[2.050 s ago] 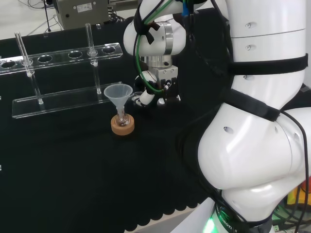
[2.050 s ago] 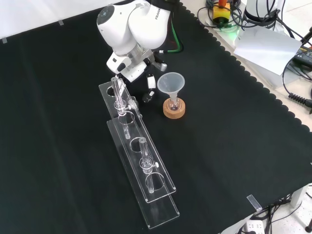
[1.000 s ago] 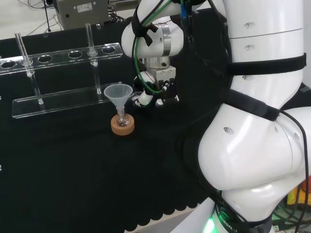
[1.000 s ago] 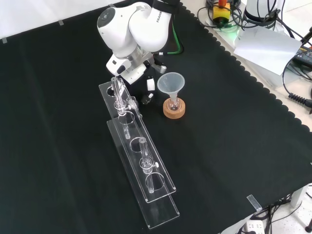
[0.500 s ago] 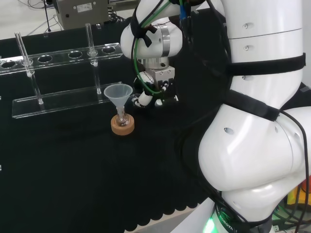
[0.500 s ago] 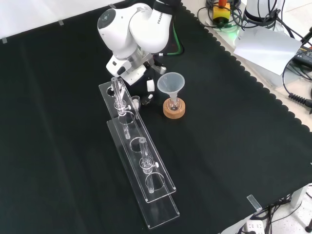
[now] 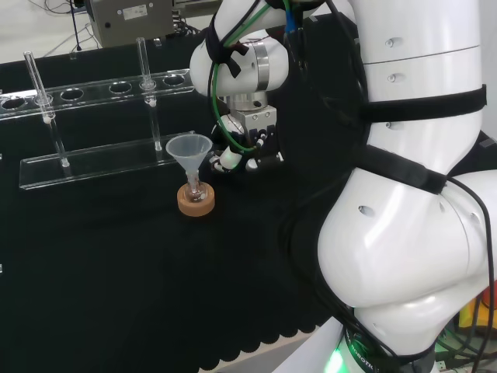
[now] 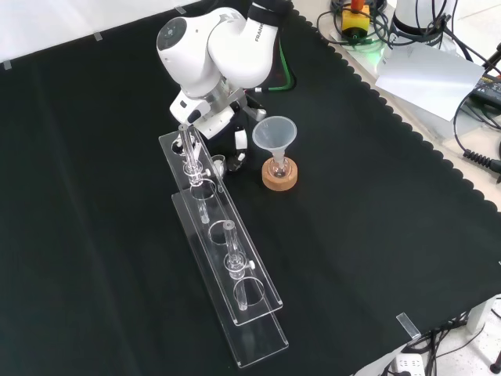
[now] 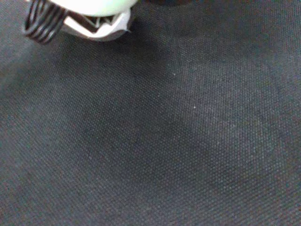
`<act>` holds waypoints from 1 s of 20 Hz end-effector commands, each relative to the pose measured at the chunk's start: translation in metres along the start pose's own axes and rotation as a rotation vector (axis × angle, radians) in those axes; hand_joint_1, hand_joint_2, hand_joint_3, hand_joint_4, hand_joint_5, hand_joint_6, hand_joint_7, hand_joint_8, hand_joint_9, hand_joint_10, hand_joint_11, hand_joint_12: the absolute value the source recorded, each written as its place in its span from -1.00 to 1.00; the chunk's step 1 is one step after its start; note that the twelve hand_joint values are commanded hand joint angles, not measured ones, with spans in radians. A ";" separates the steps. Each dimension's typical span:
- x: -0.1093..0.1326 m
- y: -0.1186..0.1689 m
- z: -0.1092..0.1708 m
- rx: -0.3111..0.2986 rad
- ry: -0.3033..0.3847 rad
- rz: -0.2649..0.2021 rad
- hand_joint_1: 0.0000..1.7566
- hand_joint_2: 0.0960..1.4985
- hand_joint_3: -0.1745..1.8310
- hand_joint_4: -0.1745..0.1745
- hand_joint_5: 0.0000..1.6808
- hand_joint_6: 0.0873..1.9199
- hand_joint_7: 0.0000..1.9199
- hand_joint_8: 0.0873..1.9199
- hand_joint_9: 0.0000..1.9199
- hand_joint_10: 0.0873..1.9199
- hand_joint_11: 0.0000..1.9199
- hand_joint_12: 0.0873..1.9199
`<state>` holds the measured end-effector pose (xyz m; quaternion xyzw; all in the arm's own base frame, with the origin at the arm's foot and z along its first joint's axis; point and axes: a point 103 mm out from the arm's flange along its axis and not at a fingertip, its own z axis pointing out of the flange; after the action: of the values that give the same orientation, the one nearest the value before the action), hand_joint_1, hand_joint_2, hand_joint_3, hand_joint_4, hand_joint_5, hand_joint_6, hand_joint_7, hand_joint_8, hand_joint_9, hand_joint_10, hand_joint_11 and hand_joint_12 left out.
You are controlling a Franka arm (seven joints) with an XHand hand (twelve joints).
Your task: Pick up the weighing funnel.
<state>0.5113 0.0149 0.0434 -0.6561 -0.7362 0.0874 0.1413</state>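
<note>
The hand (image 8: 240,141) hangs low over the black cloth (image 8: 376,235) in the upper middle of the front view, under the arm's white links (image 8: 211,39). A white part and a black tip of it reach down toward the cloth. Just left of that tip sits a small clear piece, the weighing funnel (image 8: 219,164). It looks like a little glass cup with a bright rim, and its stem is too faint to make out. It is right against the upper end of the clear test tube rack (image 8: 227,258), which runs down the middle of the frame. I cannot tell whether the hand is clasping the piece, merely touching it, or hanging slack beside it.

Right of the hand stands the funnel (image 8: 274,133), mouth up, with its stem in a small flask (image 8: 278,166) on a cork ring (image 8: 280,178).

In the head view the hand (image 7: 229,159) is at centre frame, just right of the funnel (image 7: 189,148) and cork ring (image 7: 196,202), with the rack (image 7: 101,159) off to the left.

The wrist view looks onto bare cloth (image 9: 164,141), with a blurred white part of the hand (image 9: 94,14) at the frame's upper left.
</note>
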 end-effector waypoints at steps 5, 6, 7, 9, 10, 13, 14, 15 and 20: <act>-0.004 -0.003 -0.007 -0.005 -0.022 0.019 0.23 -0.12 -0.15 1.00 0.31 -0.03 -0.34 -0.33 -0.06 -0.53 -0.40 0.29; -0.005 -0.003 -0.009 -0.003 -0.026 0.020 0.23 -0.15 -0.11 1.00 0.32 -0.03 -0.33 -0.33 -0.05 -0.53 -0.39 0.29; -0.005 -0.003 -0.011 -0.005 -0.027 0.022 0.24 -0.17 -0.08 1.00 0.33 -0.02 -0.32 -0.33 -0.04 -0.54 -0.38 0.28; -0.007 -0.005 -0.018 -0.013 -0.029 0.024 0.24 -0.19 -0.06 1.00 0.34 -0.02 -0.31 -0.34 -0.03 -0.54 -0.37 0.28; -0.009 -0.005 -0.022 -0.015 -0.028 0.025 0.24 -0.19 -0.05 1.00 0.34 -0.02 -0.31 -0.34 -0.03 -0.54 -0.37 0.28; -0.013 -0.009 -0.032 -0.029 -0.023 0.028 0.24 -0.20 -0.05 1.00 0.34 -0.02 -0.31 -0.34 -0.03 -0.54 -0.36 0.28; -0.015 -0.010 -0.035 -0.033 -0.020 0.030 0.24 -0.20 -0.05 1.00 0.34 -0.03 -0.31 -0.34 -0.03 -0.54 -0.36 0.28; -0.017 -0.011 -0.037 -0.038 -0.017 0.032 0.25 -0.20 -0.04 1.00 0.35 -0.03 -0.31 -0.34 -0.03 -0.54 -0.36 0.28; -0.027 -0.019 -0.050 -0.048 -0.013 0.047 0.25 -0.21 -0.04 1.00 0.36 -0.04 -0.31 -0.34 -0.03 -0.54 -0.36 0.27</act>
<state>0.5163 -0.0057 0.0850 -0.6704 -0.7282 0.0797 0.1179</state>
